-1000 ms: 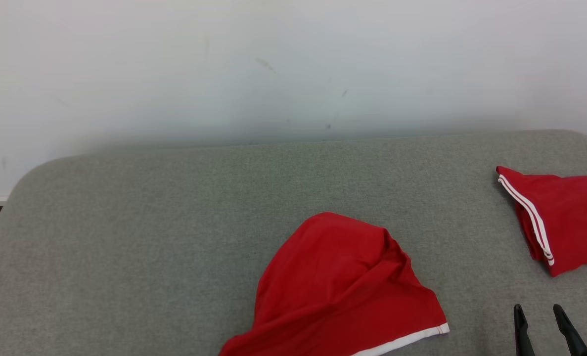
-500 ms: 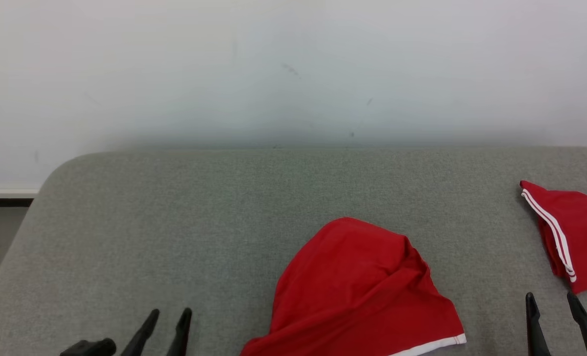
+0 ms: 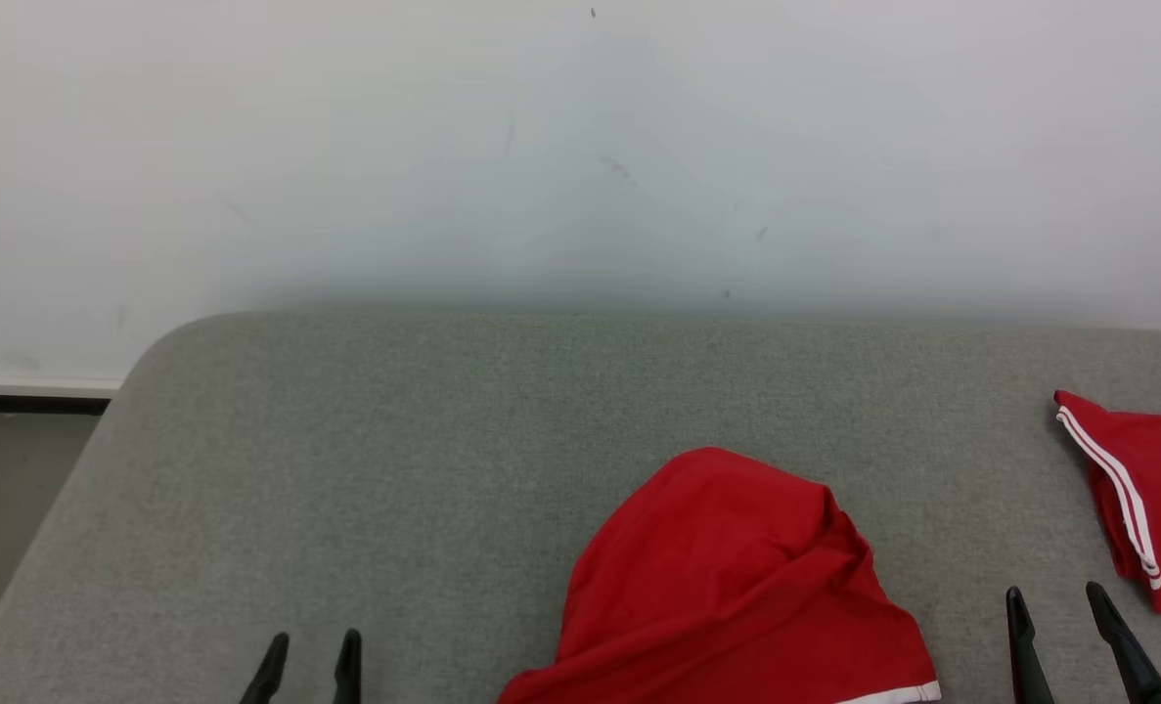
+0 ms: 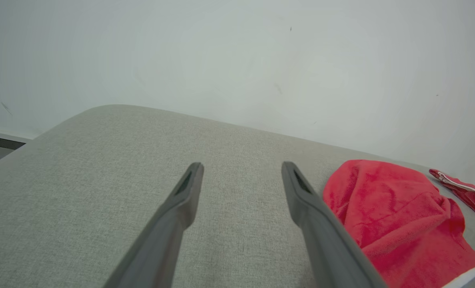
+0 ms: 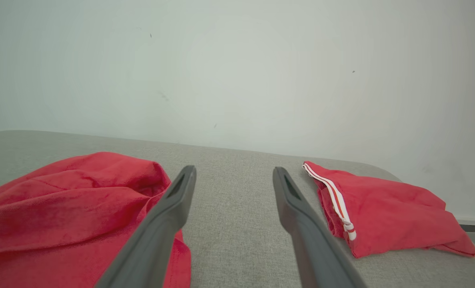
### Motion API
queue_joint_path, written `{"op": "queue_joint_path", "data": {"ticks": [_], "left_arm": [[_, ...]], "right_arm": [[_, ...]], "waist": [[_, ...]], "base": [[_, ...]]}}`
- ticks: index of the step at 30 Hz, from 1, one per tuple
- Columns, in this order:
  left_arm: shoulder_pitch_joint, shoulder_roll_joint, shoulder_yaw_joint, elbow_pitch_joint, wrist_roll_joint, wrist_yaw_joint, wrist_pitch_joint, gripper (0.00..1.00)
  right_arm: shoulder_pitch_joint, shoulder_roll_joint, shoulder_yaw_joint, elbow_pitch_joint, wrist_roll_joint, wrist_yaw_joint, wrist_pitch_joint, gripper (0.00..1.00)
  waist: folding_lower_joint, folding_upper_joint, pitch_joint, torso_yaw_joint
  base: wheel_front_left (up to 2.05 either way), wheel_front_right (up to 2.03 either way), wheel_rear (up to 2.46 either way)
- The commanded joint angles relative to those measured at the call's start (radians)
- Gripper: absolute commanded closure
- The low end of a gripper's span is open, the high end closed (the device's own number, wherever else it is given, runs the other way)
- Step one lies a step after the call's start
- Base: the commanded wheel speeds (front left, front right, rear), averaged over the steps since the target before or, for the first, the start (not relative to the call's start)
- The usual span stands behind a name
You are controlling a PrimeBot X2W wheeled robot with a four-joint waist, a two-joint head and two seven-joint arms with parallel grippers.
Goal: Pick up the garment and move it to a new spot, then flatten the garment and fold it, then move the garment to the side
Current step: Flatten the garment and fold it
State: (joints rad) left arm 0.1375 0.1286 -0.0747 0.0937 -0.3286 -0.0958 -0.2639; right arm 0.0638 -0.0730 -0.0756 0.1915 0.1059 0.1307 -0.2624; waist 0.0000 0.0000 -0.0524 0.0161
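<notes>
Currently, the red garment (image 3: 736, 577) lies crumpled on the grey cushion (image 3: 443, 469); every step appears outstanding. The left gripper (image 3: 314, 636) and right gripper (image 3: 1053, 590) stand open, empty.

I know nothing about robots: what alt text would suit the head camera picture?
A crumpled red garment lies on a grey padded surface before a white wall, between the open left gripper and open right gripper. A folded red garment with white stripes sits at the far right.
</notes>
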Motion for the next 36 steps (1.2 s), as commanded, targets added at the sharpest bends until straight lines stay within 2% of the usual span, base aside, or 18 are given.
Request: {"op": "queue_joint_path", "data": {"ticks": [1,5,15,36], "left_arm": [[0.013,-0.012,0.004,0.008,0.028,-0.010,0.000,0.00],[0.033,-0.040,-0.003,0.027,0.058,-0.027,0.000,0.00],[0.028,-0.063,0.000,0.043,0.082,-0.035,0.000,0.00],[0.011,-0.035,-0.039,0.042,0.063,-0.036,0.000,0.00]], "right_arm": [[0.005,-0.002,0.005,0.003,-0.009,0.000,-0.003,0.00],[0.007,0.000,0.012,0.010,-0.008,0.000,-0.003,0.00],[0.011,0.007,0.015,0.023,0.001,0.000,-0.003,0.00],[-0.006,0.015,0.007,0.026,0.014,0.000,-0.003,0.00]], "waist": [[0.0000,0.0000,-0.004,0.002],[0.0000,0.0000,-0.011,0.000],[0.0000,0.0000,-0.015,-0.013],[0.0000,0.0000,-0.002,-0.014]], "base": [[0.00,0.00,0.00],[0.00,0.00,0.00],[0.00,0.00,0.00],[0.00,0.00,0.00]]}}
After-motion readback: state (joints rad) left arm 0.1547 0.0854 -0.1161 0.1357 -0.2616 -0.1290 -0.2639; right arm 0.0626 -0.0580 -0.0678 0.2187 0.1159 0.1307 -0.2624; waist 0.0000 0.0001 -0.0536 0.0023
